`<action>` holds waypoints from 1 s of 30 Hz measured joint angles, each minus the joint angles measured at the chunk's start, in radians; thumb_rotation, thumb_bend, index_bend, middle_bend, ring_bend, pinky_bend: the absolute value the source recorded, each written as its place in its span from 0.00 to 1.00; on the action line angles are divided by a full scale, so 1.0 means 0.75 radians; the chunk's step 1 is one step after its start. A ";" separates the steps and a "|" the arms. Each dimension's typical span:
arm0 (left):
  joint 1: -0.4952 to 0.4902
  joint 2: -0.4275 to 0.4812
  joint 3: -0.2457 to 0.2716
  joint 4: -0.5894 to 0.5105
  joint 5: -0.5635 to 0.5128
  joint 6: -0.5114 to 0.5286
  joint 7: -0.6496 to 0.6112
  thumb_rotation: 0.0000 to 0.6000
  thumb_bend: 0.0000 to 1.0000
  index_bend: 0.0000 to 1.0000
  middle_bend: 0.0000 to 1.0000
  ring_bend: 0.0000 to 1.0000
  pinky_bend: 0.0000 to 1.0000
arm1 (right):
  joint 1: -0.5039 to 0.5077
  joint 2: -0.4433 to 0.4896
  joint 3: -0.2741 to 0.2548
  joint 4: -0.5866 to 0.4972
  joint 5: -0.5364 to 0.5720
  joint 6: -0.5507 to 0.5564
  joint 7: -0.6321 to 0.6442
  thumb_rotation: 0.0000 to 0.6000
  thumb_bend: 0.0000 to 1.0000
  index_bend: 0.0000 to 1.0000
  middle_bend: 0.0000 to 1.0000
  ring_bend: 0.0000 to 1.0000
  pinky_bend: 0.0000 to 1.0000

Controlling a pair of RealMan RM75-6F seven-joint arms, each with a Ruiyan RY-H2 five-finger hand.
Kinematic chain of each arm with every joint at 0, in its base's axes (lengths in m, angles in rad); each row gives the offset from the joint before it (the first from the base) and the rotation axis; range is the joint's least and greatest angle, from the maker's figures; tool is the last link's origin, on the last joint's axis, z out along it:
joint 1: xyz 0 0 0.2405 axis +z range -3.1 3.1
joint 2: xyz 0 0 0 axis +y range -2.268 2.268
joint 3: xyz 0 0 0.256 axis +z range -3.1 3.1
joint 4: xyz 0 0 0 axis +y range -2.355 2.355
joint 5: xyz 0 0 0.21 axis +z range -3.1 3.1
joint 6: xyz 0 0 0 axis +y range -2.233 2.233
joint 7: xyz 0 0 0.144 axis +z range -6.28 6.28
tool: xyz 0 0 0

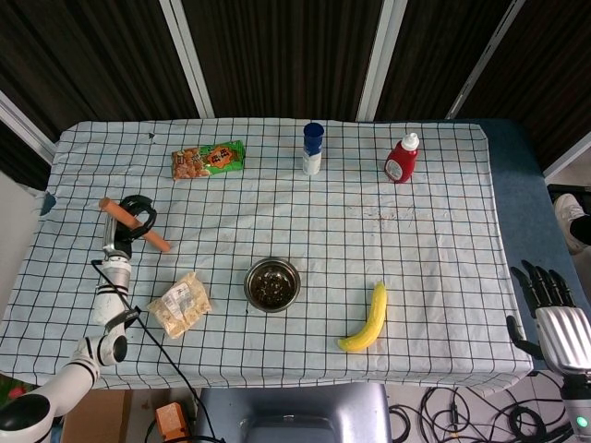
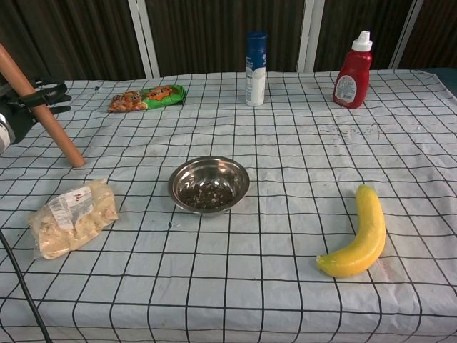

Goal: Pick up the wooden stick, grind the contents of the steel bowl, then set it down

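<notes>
My left hand [image 1: 132, 220] grips the wooden stick [image 1: 135, 224], slanting at frame left; the steel bowl [image 1: 272, 284] sits lower right.

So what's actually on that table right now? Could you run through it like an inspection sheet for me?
Surface: table under a white cloth with a black grid.
Job's things: wooden stick tilted in the left hand's grip, lower tip at the cloth; steel bowl with dark bits inside, mid-table.
Clutter: banana, ketchup bottle, blue-capped bottle, green snack packet, clear bag of pale pieces.
Hands: left hand holds the stick; right hand beyond the table's right edge, fingers apart, holding nothing.
Cables: black cable along the left arm; more on the floor.
Surroundings: dark slatted wall with pale posts.
</notes>
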 measured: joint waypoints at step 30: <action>-0.013 -0.070 -0.022 0.019 0.021 0.236 0.001 1.00 0.99 1.00 1.00 0.93 1.00 | 0.009 0.000 -0.006 -0.004 -0.005 -0.024 -0.013 1.00 0.45 0.00 0.00 0.00 0.00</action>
